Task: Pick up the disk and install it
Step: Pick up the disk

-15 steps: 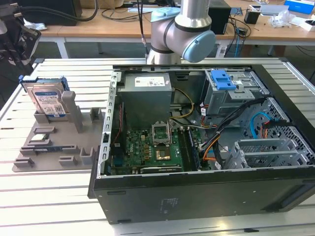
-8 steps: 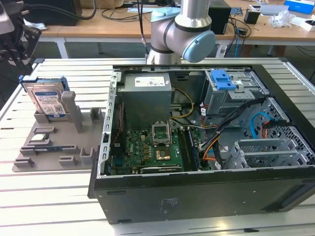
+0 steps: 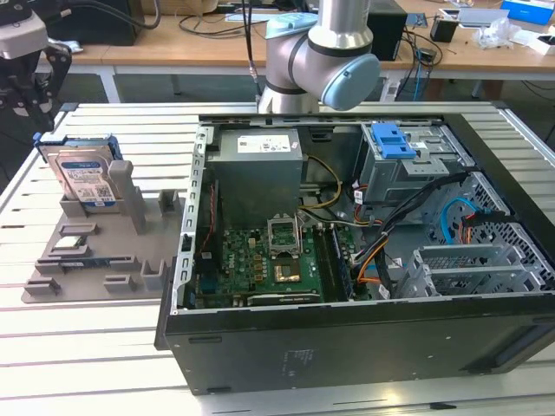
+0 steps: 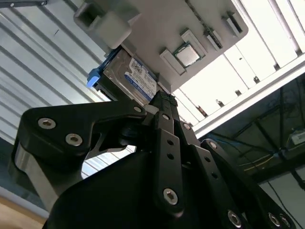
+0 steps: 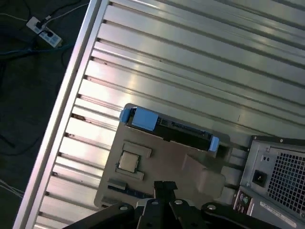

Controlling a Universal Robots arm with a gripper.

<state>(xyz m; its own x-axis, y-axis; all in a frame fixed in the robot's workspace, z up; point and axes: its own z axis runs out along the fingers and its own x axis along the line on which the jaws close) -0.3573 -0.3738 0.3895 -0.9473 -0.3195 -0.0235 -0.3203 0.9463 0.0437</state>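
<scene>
The disk (image 3: 87, 178) is leaning upright in the grey holder (image 3: 95, 260), which is sitting near the far corner of the slatted table (image 3: 87, 347) on the exterior view's left, beside the open computer case (image 3: 364, 347). The gripper (image 5: 165, 185) is hovering above the holder, apart from the disk, its fingers pressing together on nothing.

Bright, even light; strong glare on aluminium table (image 5: 200, 52).

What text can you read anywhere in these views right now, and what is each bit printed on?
No text is readable.
White-and-blue label on the disk: print too small.
White sticker on the grey box: too small.
Strip label on the computer case rear: blurred.
</scene>
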